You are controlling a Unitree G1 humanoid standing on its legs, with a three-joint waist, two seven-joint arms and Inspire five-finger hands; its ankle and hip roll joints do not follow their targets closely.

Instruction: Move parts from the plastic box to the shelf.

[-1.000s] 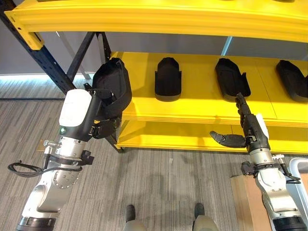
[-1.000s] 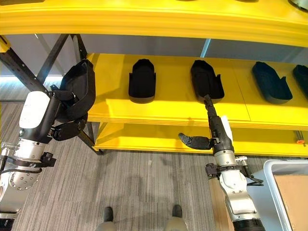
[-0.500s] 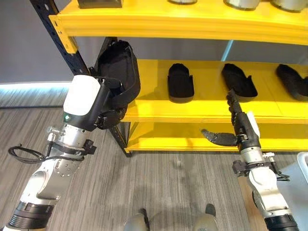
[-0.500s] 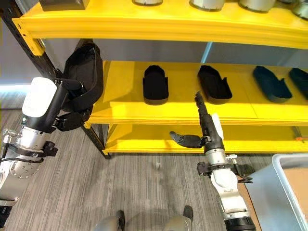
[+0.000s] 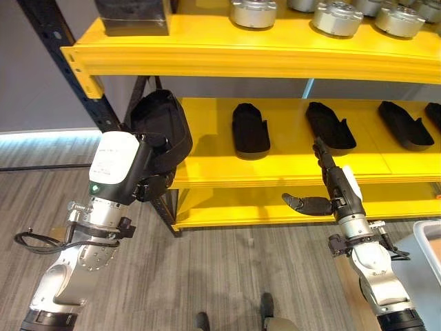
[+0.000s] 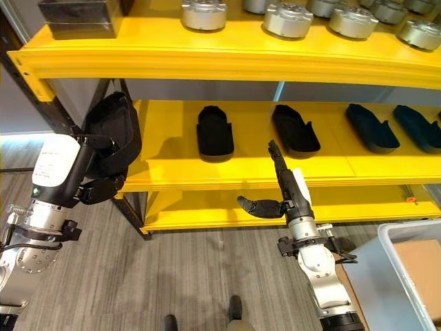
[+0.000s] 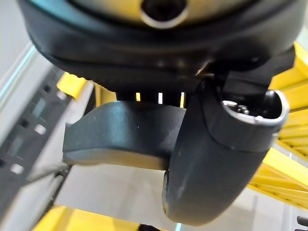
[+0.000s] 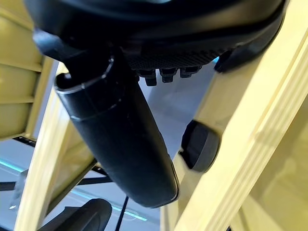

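- While several black parts (image 5: pixel 251 129) are already laid on the yellow shelf (image 5: pixel 275 165), another black part (image 5: pixel 162 131) is clasped by the left hand (image 5: pixel 148 183), fingers curled round it, not yet placed.
- The right hand (image 5: pixel 329 185) is held empty, fingers straight.

Grey carpet floor (image 5: pixel 227 276) below.

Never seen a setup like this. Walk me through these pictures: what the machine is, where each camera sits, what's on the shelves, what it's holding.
This is a humanoid robot with two silver-grey arms ending in dark hands. Two pictures come from cameras on its head, looking down at a yellow shelf. The other two come from cameras on its wrists, very close to each hand. The left hand has its fingers curled round a black part, holding it by the shelf's left end. The right hand is open, fingers pointing toward the shelf, thumb out sideways, holding nothing. More black parts lie in a row on the middle shelf. Round metal parts sit on the top shelf.
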